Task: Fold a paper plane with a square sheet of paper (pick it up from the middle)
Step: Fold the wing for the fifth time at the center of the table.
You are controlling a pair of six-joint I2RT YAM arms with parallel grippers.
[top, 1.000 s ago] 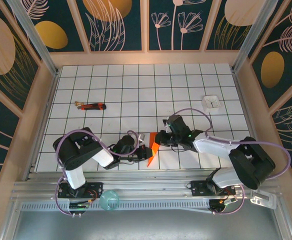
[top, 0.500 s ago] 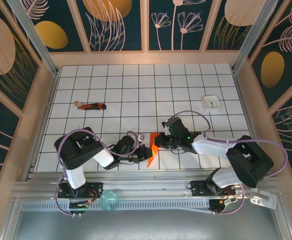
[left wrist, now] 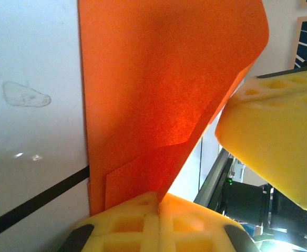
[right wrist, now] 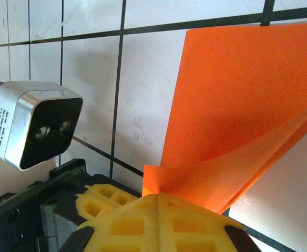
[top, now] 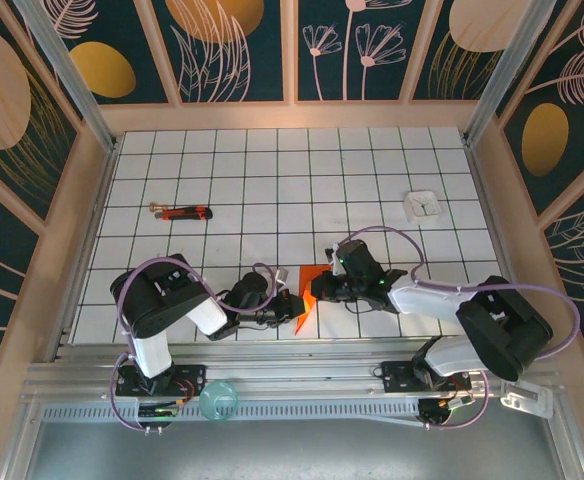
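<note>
I can see the square sheet of paper (top: 308, 296) near the front middle of the table (top: 272, 190), plain, thin and bright orange-red. It is not lying flat. It is folded over on itself, and from above it looks like a narrow wedge with its point toward the near edge. In my right wrist view the sheet (right wrist: 237, 105) shows two layers that spread apart to the right and meet at a crease low down. In my left wrist view the sheet (left wrist: 159, 94) rises off the tiles with one long straight edge, and the edge of an inner layer shows near the bottom. The left gripper (left wrist: 159, 203) pinches one end and the right gripper (right wrist: 159, 202) is closed at the folded edge close by.
</note>
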